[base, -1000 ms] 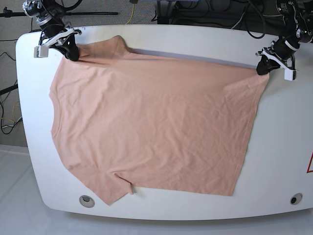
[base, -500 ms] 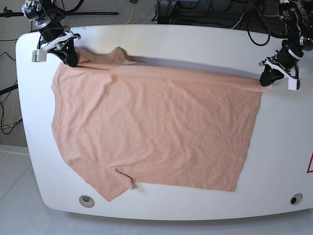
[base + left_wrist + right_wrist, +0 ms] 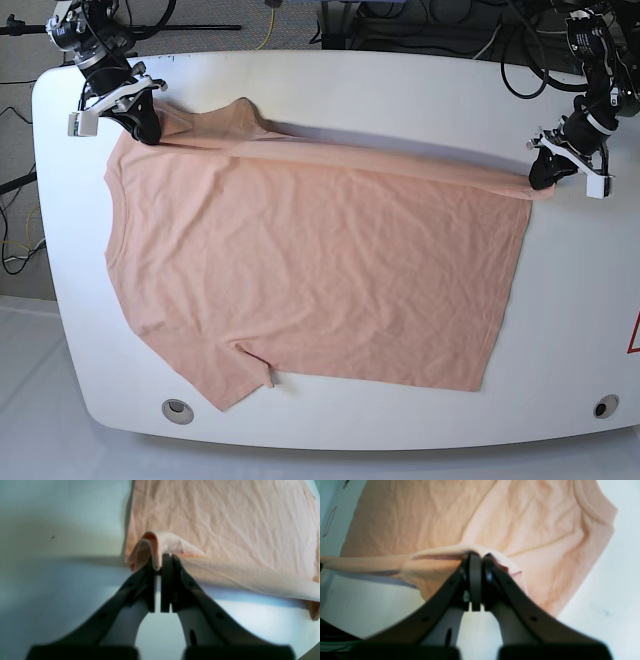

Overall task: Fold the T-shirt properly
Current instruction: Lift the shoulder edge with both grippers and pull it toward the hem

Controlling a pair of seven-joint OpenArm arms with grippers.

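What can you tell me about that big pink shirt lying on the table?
The T-shirt is plain salmon-pink, soft wrinkled cotton by the look of it, short-sleeved, with a curved neckline at the base view's left. It lies spread nearly flat on the white table, one sleeve pointing to the near edge. Its far edge is lifted and stretched into a taut fold between two pinches: the right gripper is shut on the far shoulder, the left gripper on the far hem corner. No print shows.
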